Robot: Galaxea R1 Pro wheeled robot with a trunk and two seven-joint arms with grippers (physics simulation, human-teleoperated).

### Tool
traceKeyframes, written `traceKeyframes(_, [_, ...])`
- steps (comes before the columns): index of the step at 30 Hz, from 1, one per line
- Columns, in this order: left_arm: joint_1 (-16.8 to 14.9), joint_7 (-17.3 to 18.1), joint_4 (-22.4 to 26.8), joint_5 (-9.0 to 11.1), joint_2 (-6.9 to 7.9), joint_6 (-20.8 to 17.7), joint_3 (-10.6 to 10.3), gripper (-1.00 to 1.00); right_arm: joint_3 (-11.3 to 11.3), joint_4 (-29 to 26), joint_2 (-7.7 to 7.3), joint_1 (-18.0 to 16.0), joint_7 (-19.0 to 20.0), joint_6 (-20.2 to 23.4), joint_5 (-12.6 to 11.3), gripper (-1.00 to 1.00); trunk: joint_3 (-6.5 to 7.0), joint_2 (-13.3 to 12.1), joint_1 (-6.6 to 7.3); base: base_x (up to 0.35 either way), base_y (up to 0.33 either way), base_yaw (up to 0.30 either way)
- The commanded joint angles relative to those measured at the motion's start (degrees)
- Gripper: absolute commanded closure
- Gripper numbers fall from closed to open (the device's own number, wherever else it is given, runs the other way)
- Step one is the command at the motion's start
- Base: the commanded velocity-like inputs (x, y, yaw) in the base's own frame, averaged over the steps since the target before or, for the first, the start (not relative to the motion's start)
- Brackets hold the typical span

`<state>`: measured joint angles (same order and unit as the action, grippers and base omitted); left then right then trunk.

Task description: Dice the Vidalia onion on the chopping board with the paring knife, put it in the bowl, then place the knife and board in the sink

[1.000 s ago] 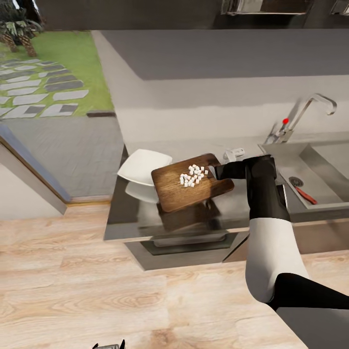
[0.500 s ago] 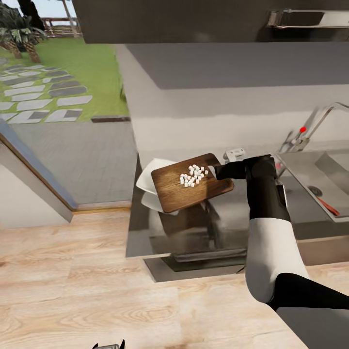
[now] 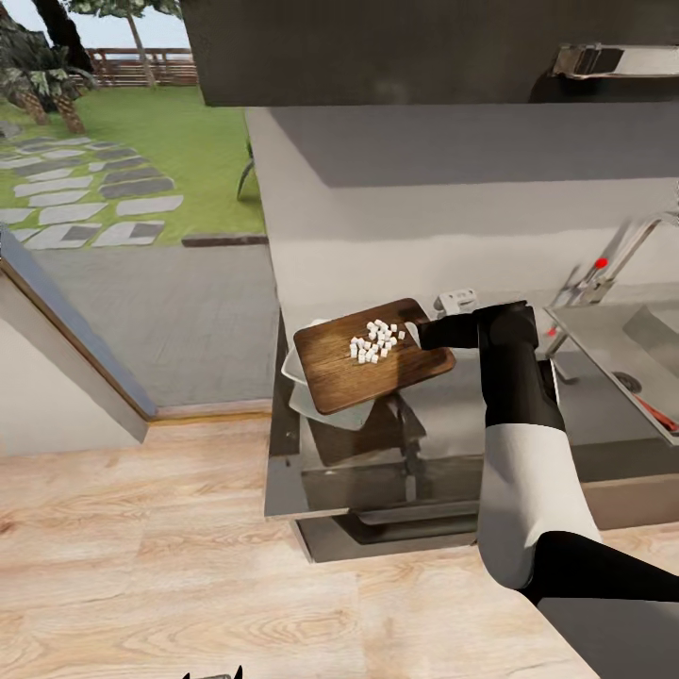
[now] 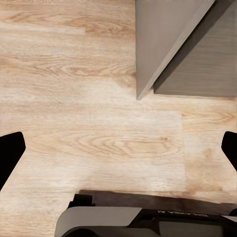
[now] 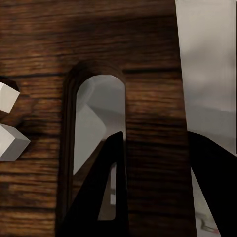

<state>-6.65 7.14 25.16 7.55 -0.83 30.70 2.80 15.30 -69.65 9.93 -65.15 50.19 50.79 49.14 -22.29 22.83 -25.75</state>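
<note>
Board first: rectangular brown wooden chopping board (image 3: 372,356) w/ rounded corners, held up off the grey bench (image 3: 443,415), tilted a bit, its left end over the shallow white squarish bowl (image 3: 294,363), which peeks out beneath at the bench's left end. Small heap of tiny white onion cubes (image 3: 377,341) sits on the board toward the held end; two cubes show up close in the right wrist view (image 5: 10,121) beside the board's dark slot hole (image 5: 96,133). To the right, matte grey sink (image 3: 604,330) w/ angular chrome tap (image 3: 618,250) and red knob (image 3: 602,262); red-brown paring knife (image 3: 655,412) lies in the basin near the round drain (image 3: 626,381). Dark upper cabinet (image 3: 424,47) overhead, light wood floor (image 3: 141,566) below, lawn w/ stepping stones (image 3: 104,189) beyond. Right pincer (image 3: 424,334) is clamped on the board's right edge; one dark finger (image 5: 106,192) shows through the slot. Left pincer (image 4: 118,148) hangs over bare floor, fingers spread wide, gripping nothing.
</note>
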Motion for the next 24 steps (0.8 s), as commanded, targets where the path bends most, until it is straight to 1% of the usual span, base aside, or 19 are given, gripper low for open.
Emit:
traceKeyframes(1, [-0.03, 0.59, -0.08, 0.45, -0.04, 0.06, 0.28, -1.0, 0.19, -0.05, 0.06, -0.07, 0.56, 0.1, 0.51, 1.0, 0.0, 0.09, -0.03, 0.0, 0.001, 0.0])
traceKeyframes(6, [-0.03, 0.6, -0.25, 0.45, -0.12, 0.06, 0.28, -1.0, 0.31, -0.07, 0.06, -0.07, 0.48, 0.1, 0.79, 1.0, 0.2, 0.09, -0.03, 0.0, 0.0, 0.0])
traceKeyframes(11, [-0.03, 0.62, -1.26, 0.45, -0.06, -0.02, 0.29, -1.0, 0.29, -0.13, 0.06, -0.07, 0.34, -0.28, 1.6, 1.0, 0.22, 0.09, -0.03, 0.0, 0.0, 0.0])
traceKeyframes(18, [-0.03, 0.68, -2.31, 0.45, 0.02, -0.03, 0.29, -1.0, 0.29, -0.13, 0.06, -0.07, -0.39, -2.64, 5.06, 1.0, 0.22, 0.09, -0.03, 0.0, 0.0, 0.0])
traceKeyframes(19, [-0.03, 0.68, -2.66, 0.45, 0.04, -0.03, 0.33, -1.0, 0.27, -0.15, -0.48, -0.05, -0.4, -2.99, 5.39, 1.0, 0.22, 0.09, -0.03, 0.0, 0.0, 0.0])
traceKeyframes(23, [-0.03, 0.68, -2.94, 0.45, 0.08, -0.05, 0.36, -1.0, 0.26, -0.21, -1.71, -0.07, -0.43, -3.15, 5.63, 1.0, 0.22, 0.09, -0.03, 0.0, 0.0, 0.0])
traceKeyframes(24, [-0.03, 0.68, -2.98, 0.45, 0.11, -0.05, 0.36, -1.0, 0.25, -0.27, -2.29, -0.07, -0.44, -3.19, 5.64, 1.0, 0.22, 0.09, -0.03, 0.0, 0.0, 0.0])
